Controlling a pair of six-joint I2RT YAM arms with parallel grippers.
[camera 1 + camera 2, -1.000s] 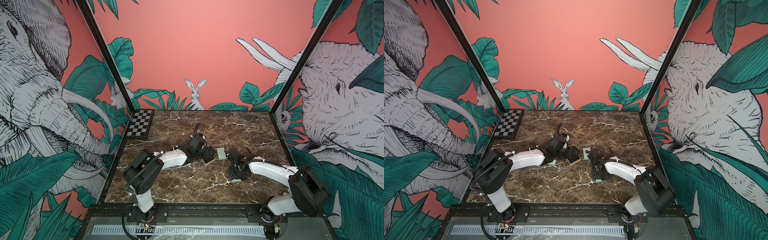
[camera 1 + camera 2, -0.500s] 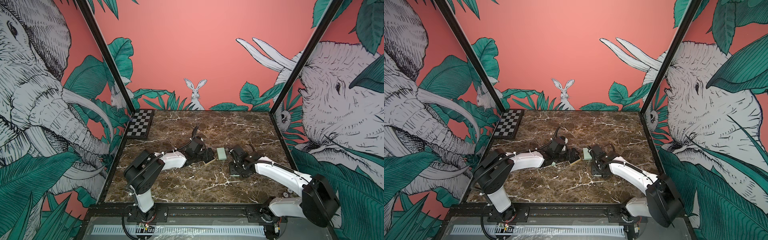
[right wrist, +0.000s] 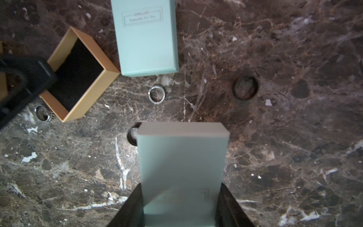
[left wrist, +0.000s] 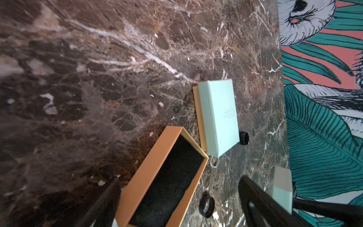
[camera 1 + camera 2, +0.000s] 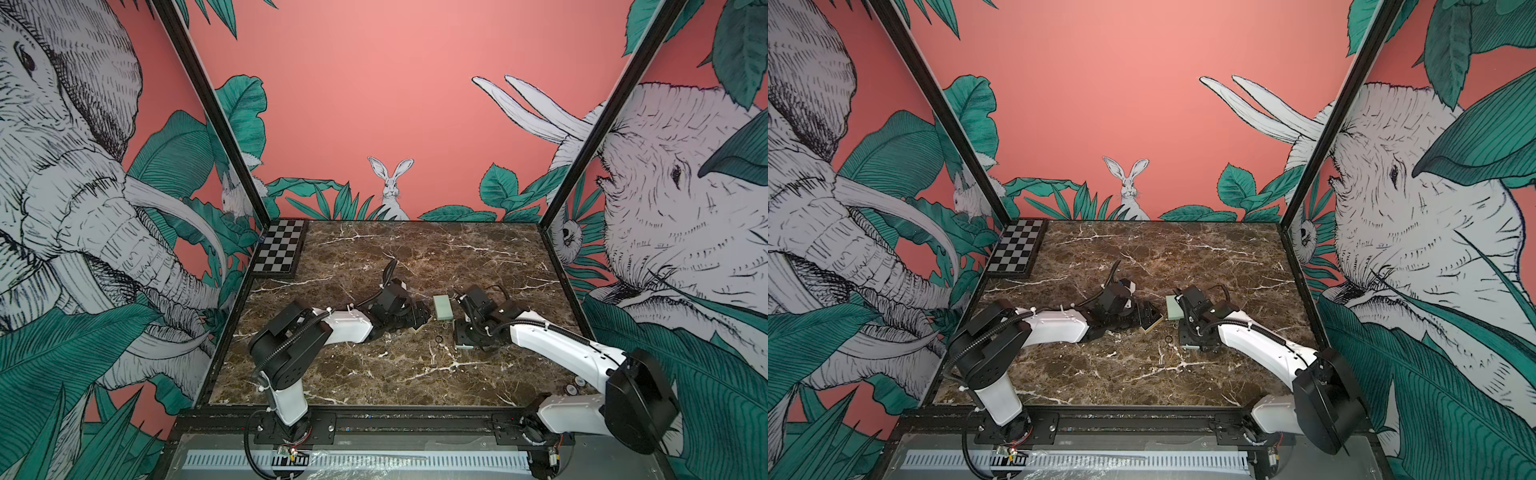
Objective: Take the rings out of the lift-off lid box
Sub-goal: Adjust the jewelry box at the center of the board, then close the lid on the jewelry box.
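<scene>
The right claw (image 3: 179, 188) is shown closed part-way on a mint-green box half (image 3: 182, 161), which is gripped by its end. The left claw (image 4: 179, 180) is spread wide and grips nothing; the near end of an open, black-lined tan tray (image 4: 153, 163) is seen between its fingers. Four rings (image 5: 439, 340) are found outside the boxes, on the worktop (image 3: 294, 157). A beaded silver ring (image 3: 156, 94) is placed just beside a printed mint-green lid (image 3: 147, 39). A dark ring (image 3: 245, 87) lies apart, and a shiny ring (image 3: 42, 113) is just beside the tray's wall. The fourth ring (image 3: 132, 136) is partly hidden behind the held half.
</scene>
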